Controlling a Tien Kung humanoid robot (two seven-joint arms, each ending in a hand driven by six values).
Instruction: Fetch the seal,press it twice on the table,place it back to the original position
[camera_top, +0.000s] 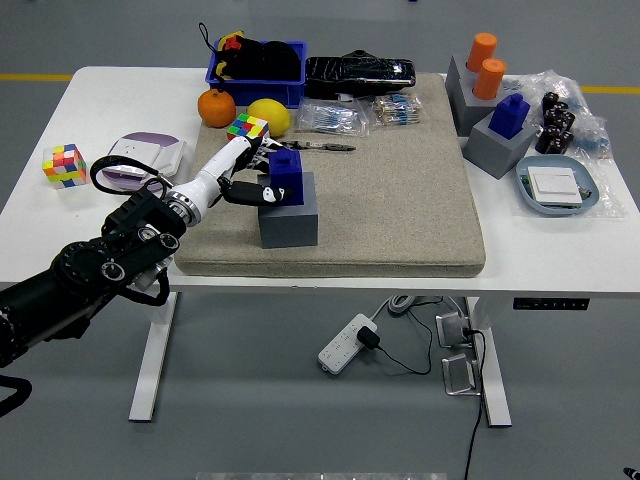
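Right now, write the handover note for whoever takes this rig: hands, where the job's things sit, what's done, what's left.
Left hand: at the blue seal, fingers closed around it, on its left side. Right hand: not in view.
The blue seal sits in its grey holder on the beige mat, near the mat's left end. A second blue seal in a grey block stands at the far right, untouched.
Done: reach and grasp.
Left: lift the seal out, press it twice on the table, return it to the grey holder.

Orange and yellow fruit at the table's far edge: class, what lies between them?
In the head view, a sliver of beige mat separates the orange from the yellow fruit; the small Rubik's cube sits just nearer.
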